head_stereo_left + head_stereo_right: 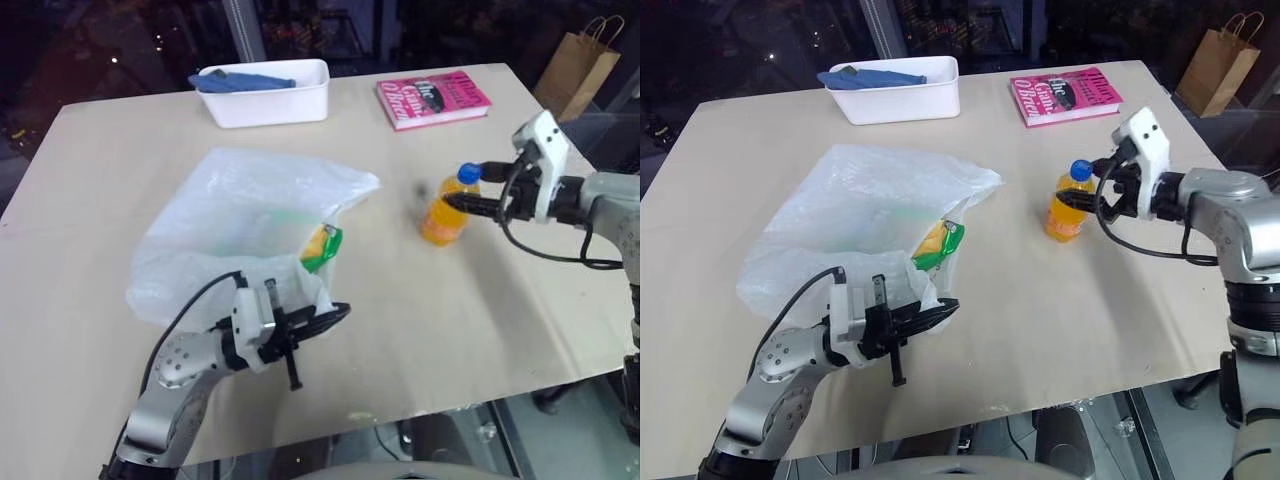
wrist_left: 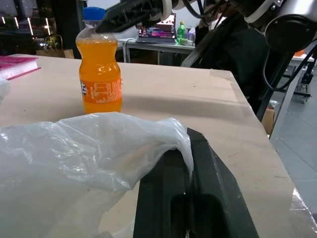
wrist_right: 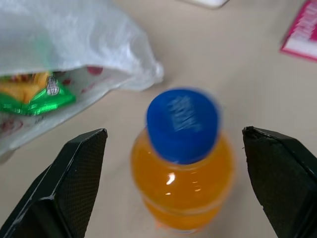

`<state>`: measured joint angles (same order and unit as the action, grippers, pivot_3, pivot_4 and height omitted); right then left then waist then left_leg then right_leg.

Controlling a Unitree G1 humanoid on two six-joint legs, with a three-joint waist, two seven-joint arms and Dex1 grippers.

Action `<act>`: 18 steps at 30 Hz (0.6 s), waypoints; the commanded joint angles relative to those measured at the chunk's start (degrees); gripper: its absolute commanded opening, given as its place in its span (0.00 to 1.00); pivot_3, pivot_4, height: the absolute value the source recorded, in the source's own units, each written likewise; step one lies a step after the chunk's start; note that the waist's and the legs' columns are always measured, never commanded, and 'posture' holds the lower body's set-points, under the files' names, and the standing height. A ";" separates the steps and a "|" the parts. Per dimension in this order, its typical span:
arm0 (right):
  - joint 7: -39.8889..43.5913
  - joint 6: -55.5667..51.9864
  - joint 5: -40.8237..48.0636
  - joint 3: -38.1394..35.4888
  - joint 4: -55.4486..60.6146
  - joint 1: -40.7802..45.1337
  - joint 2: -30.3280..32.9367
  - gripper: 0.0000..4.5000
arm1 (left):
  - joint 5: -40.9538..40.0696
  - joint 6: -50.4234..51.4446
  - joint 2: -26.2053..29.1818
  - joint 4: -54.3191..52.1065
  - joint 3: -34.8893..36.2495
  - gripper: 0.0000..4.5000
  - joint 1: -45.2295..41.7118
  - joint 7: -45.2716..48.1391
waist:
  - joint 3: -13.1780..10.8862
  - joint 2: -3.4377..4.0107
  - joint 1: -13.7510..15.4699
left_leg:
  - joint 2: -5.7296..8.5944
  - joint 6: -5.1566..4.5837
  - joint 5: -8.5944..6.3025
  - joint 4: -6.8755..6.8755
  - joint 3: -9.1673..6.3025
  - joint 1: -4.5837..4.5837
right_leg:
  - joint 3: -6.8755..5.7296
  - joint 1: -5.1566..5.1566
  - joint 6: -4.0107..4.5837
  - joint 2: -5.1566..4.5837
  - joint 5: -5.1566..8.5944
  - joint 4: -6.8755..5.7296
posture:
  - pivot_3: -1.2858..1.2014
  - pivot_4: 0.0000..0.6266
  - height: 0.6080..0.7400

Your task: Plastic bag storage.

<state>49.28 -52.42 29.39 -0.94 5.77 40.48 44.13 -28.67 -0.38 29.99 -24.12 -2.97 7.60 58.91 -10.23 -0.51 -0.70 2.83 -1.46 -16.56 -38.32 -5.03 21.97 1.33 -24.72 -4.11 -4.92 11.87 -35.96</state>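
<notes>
- Near left, the left claw (image 1: 940,312) is clamped tight on the near edge of the plastic bag (image 1: 855,225).
- The bag lies crumpled on the surface (image 1: 1040,330), left of centre, a green and yellow packet (image 1: 938,243) at its mouth.
- Farther right, the right claw (image 3: 173,163) is spread wide, a finger either side of the orange bottle (image 1: 1067,203), not gripping it.
- Far back: a white tub (image 1: 895,88) and a pink book (image 1: 1065,96).

A large rectangular table with a pale beige matte top (image 1: 420,330) occupies the middle of the room. Dark glass panels with a light metal upright (image 1: 243,30) stand behind its far edge, showing small points of light. A brown paper bag with handles (image 1: 577,68) stands on the dark floor beyond the table's far right corner.
</notes>
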 commanded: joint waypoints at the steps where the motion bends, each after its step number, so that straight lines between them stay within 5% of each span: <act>1: -0.60 0.23 -0.83 0.08 -0.56 2.10 -0.17 0.98 | 0.09 -1.14 -0.22 -0.80 -0.30 0.00 0.38 -0.02 | 0.00 0.00 0.02 | 0.00 0.00 0.00 0.00 0.00 0.00 | 0.00 0.00 0.00 0.00 0.00 0.00 | 0.52 0.24 1.00; 5: -0.84 1.22 -1.68 0.30 -2.65 2.90 -0.72 0.98 | 0.16 -1.13 -0.45 -0.91 -0.14 0.00 0.48 -0.23 | 0.00 0.00 0.02 | 0.01 0.01 0.01 0.00 -0.01 0.00 | 0.00 0.00 0.00 0.00 0.00 0.00 | 0.52 0.24 1.00; 9: -0.24 0.78 -1.52 0.10 -2.54 2.87 -0.49 0.60 | 0.28 -1.24 -0.40 -1.01 0.02 0.00 0.80 -0.34 | 0.00 0.00 0.02 | 0.00 0.02 0.01 0.00 0.00 0.00 | 0.00 0.00 0.00 0.00 0.00 0.00 | 0.52 0.24 1.00; 14: 1.45 0.27 -2.24 1.65 -1.46 1.84 1.35 0.60 | 0.42 -1.27 -0.37 -0.91 -0.04 0.00 0.68 -0.42 | 0.00 0.00 0.04 | 0.01 0.02 0.01 -0.01 -0.01 0.00 | -0.01 0.00 0.00 0.00 0.00 0.00 | 0.52 0.24 1.00; 18: -4.33 -7.23 3.05 -3.37 -2.09 5.87 -5.00 0.60 | 0.36 -1.27 -0.35 -0.64 0.02 0.00 0.22 -0.32 | 0.00 -0.01 -0.16 | 0.01 0.02 0.01 -0.01 0.00 0.00 | 0.00 0.00 0.00 -0.01 0.00 0.00 | 0.52 0.24 1.00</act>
<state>47.15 -56.60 28.85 -0.89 2.13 43.30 41.06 -28.24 -0.55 29.68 -24.08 -2.91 8.06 58.50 -10.22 -0.52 -0.86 2.82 -1.44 -16.56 -38.33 -5.02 21.96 1.36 -24.72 -4.11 -4.91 11.87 -35.98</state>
